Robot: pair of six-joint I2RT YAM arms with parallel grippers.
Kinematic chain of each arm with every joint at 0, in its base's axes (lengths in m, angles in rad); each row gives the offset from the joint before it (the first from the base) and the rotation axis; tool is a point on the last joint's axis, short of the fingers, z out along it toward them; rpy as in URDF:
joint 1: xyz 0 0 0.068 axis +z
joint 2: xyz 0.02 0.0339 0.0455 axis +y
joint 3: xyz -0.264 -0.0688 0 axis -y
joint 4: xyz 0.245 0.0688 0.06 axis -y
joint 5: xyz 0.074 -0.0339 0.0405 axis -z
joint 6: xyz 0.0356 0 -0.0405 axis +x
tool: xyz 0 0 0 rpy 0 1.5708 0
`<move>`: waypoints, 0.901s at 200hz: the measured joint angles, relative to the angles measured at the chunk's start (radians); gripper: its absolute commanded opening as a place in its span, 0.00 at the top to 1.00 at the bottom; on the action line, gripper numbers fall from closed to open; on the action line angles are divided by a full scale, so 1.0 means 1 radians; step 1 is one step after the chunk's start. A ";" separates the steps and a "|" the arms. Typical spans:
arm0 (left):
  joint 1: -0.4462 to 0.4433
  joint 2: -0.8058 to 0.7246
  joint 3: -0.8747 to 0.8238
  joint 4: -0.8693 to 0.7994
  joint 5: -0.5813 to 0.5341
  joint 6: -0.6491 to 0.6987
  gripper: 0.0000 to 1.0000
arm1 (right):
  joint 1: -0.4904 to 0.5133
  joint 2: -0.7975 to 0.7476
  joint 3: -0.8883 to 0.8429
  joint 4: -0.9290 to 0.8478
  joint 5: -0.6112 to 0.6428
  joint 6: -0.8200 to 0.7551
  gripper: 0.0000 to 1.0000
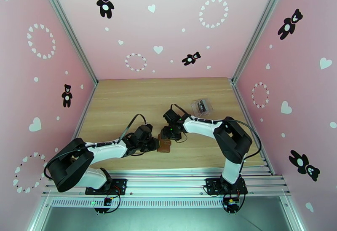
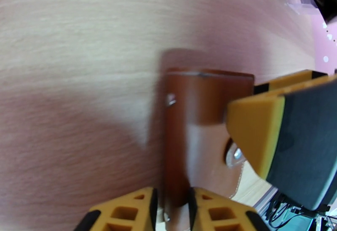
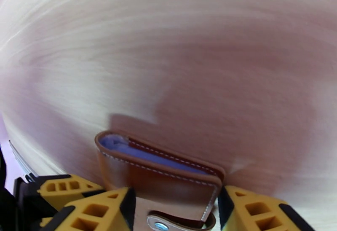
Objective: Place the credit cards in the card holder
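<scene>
The card holder [image 1: 164,145], a brown leather-look wallet with a snap tab, stands on edge on the table between both arms. My left gripper [image 1: 157,143] is shut on its thin edge, whose brown leather [image 2: 175,151] passes between the two yellow fingers at the bottom of the left wrist view. My right gripper [image 1: 169,134] comes from the right side. Its fingers [image 3: 120,204] straddle the card holder [image 3: 160,181] across its width, almost touching, with a sliver of gap on the right. The dark credit cards [image 1: 203,106] lie inside a clear plastic case [image 1: 196,108] behind the right arm.
The wooden table [image 1: 126,101] has pink walls on three sides and a metal rail along its near edge. One of the right gripper's fingers [image 2: 257,135] crowds the card holder in the left wrist view.
</scene>
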 measured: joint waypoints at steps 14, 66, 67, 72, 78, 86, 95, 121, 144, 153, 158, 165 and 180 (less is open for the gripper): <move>0.000 0.000 -0.010 0.021 0.003 -0.007 0.75 | -0.008 0.000 0.017 -0.019 0.005 -0.024 0.35; -0.011 -0.003 -0.036 0.069 -0.002 -0.040 0.78 | 0.023 -0.059 0.044 -0.185 0.145 -0.078 0.38; -0.011 -0.003 -0.037 0.070 -0.002 -0.041 0.78 | 0.024 -0.060 0.045 -0.188 0.147 -0.077 0.38; -0.011 -0.008 -0.042 0.075 -0.004 -0.045 0.79 | 0.037 -0.066 0.049 -0.206 0.165 -0.078 0.41; -0.011 -0.013 -0.047 0.082 -0.006 -0.050 0.80 | 0.052 -0.073 0.053 -0.220 0.180 -0.076 0.44; -0.011 -0.021 -0.055 0.085 -0.009 -0.056 0.81 | 0.071 -0.080 0.055 -0.235 0.194 -0.070 0.47; -0.011 -0.025 -0.060 0.089 -0.012 -0.061 0.82 | 0.089 -0.086 0.056 -0.247 0.205 -0.068 0.49; -0.011 -0.018 -0.061 0.107 -0.012 -0.075 0.86 | 0.123 -0.085 0.068 -0.274 0.220 -0.048 0.54; -0.011 -0.003 -0.063 0.135 -0.012 -0.085 0.87 | 0.137 -0.071 0.098 -0.284 0.223 -0.040 0.54; -0.011 0.001 -0.064 0.141 -0.012 -0.086 0.87 | 0.141 -0.063 0.110 -0.285 0.224 -0.038 0.54; -0.011 0.002 -0.064 0.144 -0.012 -0.086 0.87 | 0.144 -0.058 0.116 -0.286 0.224 -0.037 0.54; -0.011 0.003 -0.065 0.148 -0.012 -0.086 0.87 | 0.147 -0.050 0.126 -0.286 0.225 -0.035 0.54; -0.011 0.007 -0.065 0.156 -0.012 -0.086 0.88 | 0.154 -0.032 0.139 -0.286 0.224 -0.033 0.54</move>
